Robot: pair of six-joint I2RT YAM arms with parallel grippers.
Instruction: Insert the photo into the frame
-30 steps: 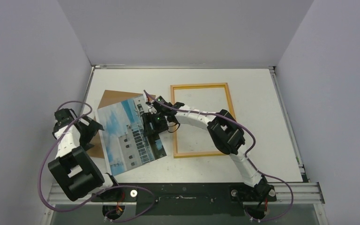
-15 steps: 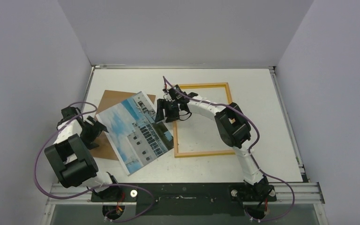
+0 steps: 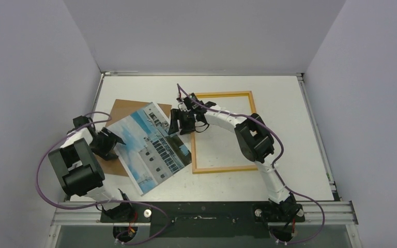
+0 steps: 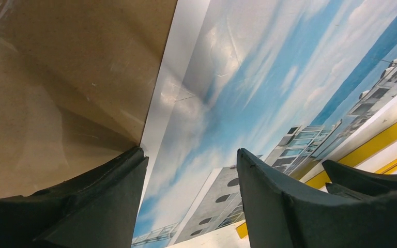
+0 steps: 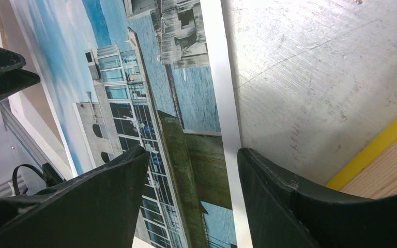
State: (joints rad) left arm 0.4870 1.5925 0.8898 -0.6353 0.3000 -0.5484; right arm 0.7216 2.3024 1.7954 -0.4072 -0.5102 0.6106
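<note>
We list: building-and-sky photo sheet [image 3: 150,147], centre-left, beside thin yellow rectangular frame [image 3: 222,95]; left gripper [image 3: 115,142], right gripper [image 3: 178,121] jaws apart, straddling photo edges.

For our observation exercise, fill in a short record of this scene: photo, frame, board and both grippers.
photo: face up, tilted, partly on the brown board
frame: flat on the table, nothing inside
left gripper: open, at the photo's edge over the board
right gripper: open, over the photo's edge nearest the frame
</note>
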